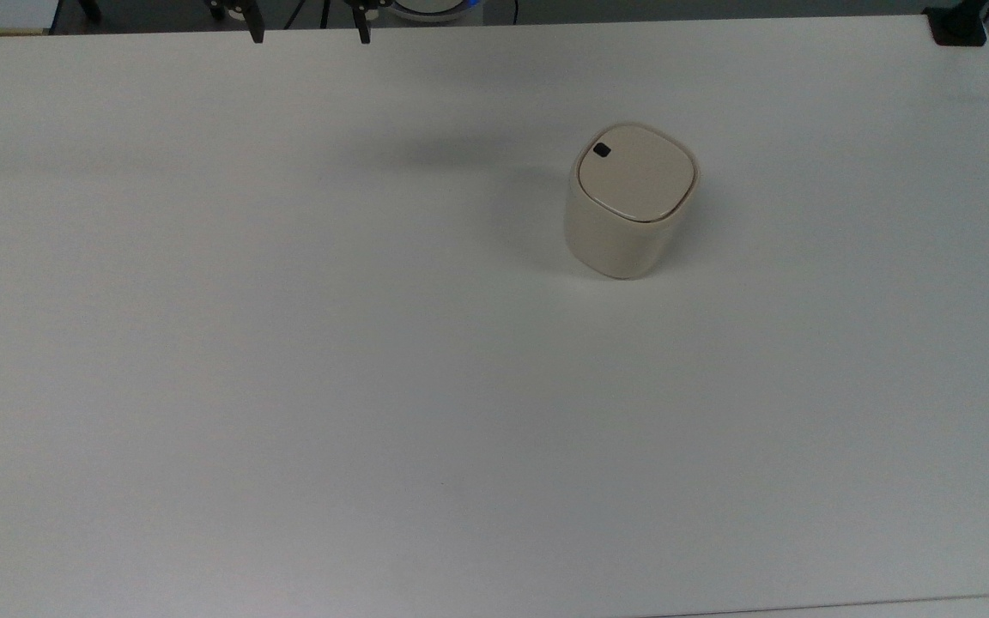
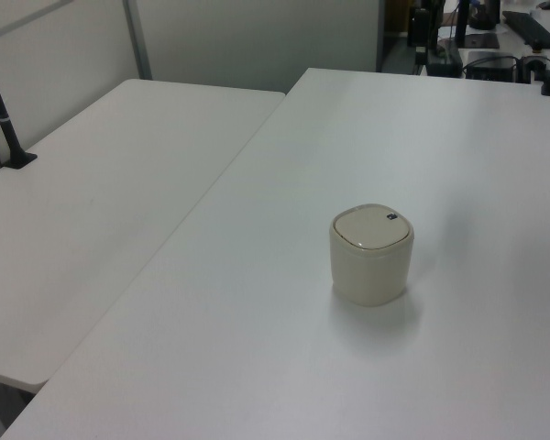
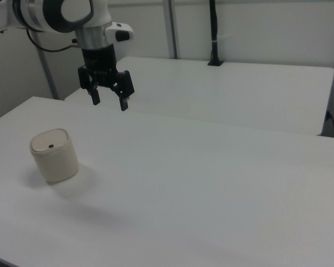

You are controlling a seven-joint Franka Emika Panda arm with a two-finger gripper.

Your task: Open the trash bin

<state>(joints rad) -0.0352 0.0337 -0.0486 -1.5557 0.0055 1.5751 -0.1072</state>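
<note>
1. Since the lid is flat down on the trash bin point(image 1: 629, 206), nothing's been opened yet, so the step in hand looks like the approach to the button.
2. The bin sits upright on the white table point(image 1: 288, 386), toward the top view's right and a bit up from centre. In the right view it's over at the left; in the left view it's near the middle.
3. The gripper point(image 3: 108, 100) hangs in the air well apart from the bin, above and to the right of it in the right view. Its fingers are spread apart and it's carrying nothing.
4. The little black button point(image 1: 602, 150) sits near the lid corner at the top view's upper left. My guess is that's the release, so aim there, not at the lid's middle.
5. I'd close the fingers first so one solid tip does the poking, then come straight down over the button.
6. Press gently and vertically. The bin looks light, so a sideways shove would probably just slide or tip it.
</note>
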